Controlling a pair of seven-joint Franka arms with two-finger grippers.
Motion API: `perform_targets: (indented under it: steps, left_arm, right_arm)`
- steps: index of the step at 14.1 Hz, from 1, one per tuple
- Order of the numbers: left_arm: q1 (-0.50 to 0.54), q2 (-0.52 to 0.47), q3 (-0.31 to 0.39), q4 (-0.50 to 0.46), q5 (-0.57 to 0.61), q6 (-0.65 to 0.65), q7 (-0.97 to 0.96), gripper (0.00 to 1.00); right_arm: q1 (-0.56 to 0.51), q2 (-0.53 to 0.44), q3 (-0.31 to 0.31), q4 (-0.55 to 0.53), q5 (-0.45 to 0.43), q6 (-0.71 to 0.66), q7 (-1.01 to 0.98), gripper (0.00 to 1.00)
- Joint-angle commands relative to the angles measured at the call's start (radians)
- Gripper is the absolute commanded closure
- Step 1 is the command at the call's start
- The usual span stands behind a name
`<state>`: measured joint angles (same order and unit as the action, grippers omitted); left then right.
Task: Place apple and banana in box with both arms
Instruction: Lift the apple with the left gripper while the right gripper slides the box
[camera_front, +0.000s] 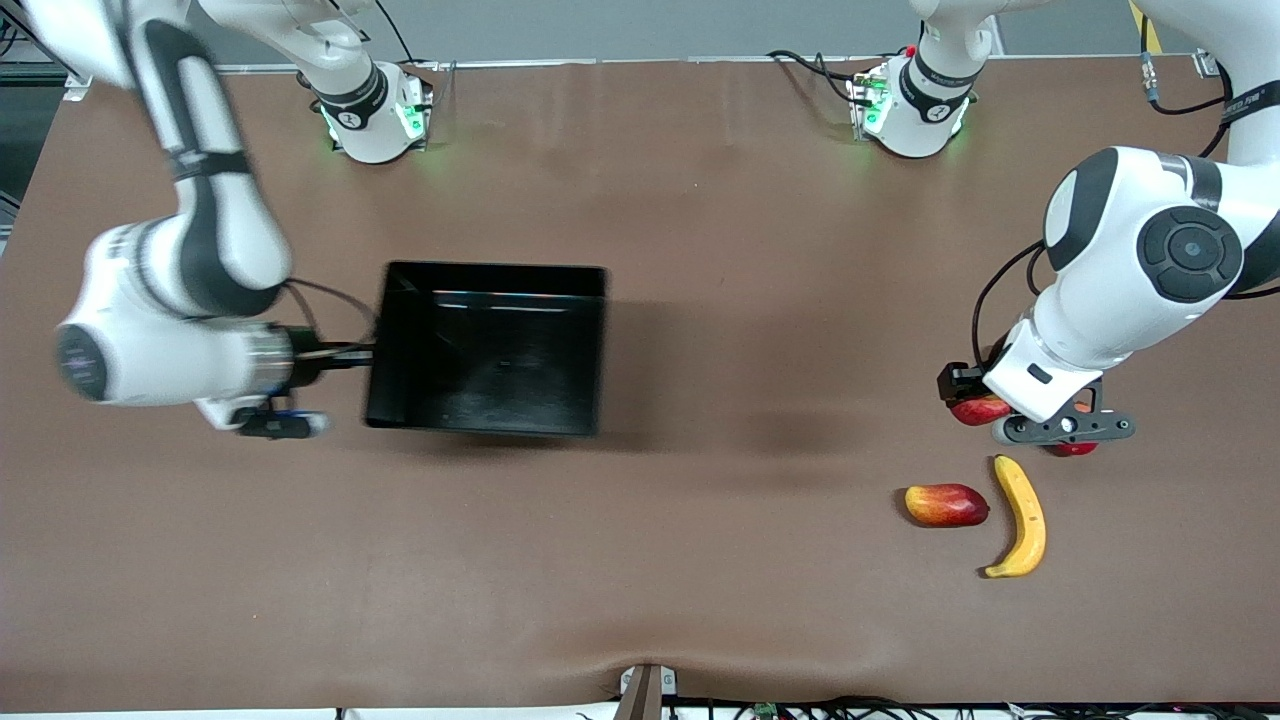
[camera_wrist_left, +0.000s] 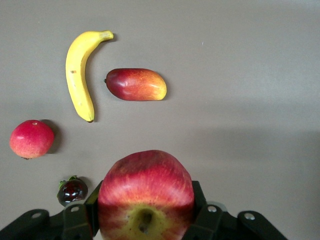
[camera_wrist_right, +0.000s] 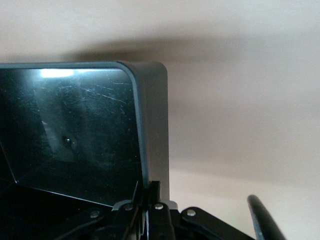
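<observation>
While apple (camera_wrist_left: 145, 192) grasped in left hand (camera_wrist_left: 145, 220), box (camera_front: 487, 347) clamped at rim by right hand (camera_wrist_right: 149, 202).
Lifted, seemingly, well apart from box; banana (camera_front: 1021, 516) lying untouched on surface (camera_front: 700, 560), nothing boxed yet.

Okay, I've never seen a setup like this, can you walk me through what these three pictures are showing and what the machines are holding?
Two white robot arms work at a brown table. The wide picture looks down from a high camera facing them; the other two come from cameras on each arm's wrist.

The right tool is shut on the wall of the box, a shallow black tray. The left tool is shut on the apple, lifted over the table at the left arm's end.

Lying on the table there: the banana, a red and yellow mango-like fruit beside it, a round red-pink fruit and a small dark fruit. Nothing lies in the tray yet.
</observation>
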<state>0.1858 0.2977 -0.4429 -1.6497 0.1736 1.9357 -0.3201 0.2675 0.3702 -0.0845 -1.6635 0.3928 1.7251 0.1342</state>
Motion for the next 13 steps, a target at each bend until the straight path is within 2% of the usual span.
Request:
perform_targets:
  steps: [1, 4, 10, 13]
  left_arm:
    - [0.004, -0.006, -0.013, 0.016, 0.007, -0.029, -0.028, 1.0]
    - [0.004, -0.005, -0.033, 0.019, 0.006, -0.029, -0.046, 1.0]
    - [-0.009, 0.004, -0.046, 0.036, 0.006, -0.029, -0.071, 1.0]
    - [-0.028, 0.009, -0.046, 0.039, 0.004, -0.027, -0.089, 1.0]
  right_arm:
    - [0.077, 0.076, -0.014, 0.102, 0.113, 0.016, 0.112, 1.0]
    - [0.148, 0.177, -0.014, 0.131, 0.245, 0.115, 0.124, 1.0]
    - [0.265, 0.326, -0.014, 0.303, 0.248, 0.195, 0.251, 1.0]
    - [0.303, 0.352, -0.014, 0.306, 0.236, 0.248, 0.237, 1.0]
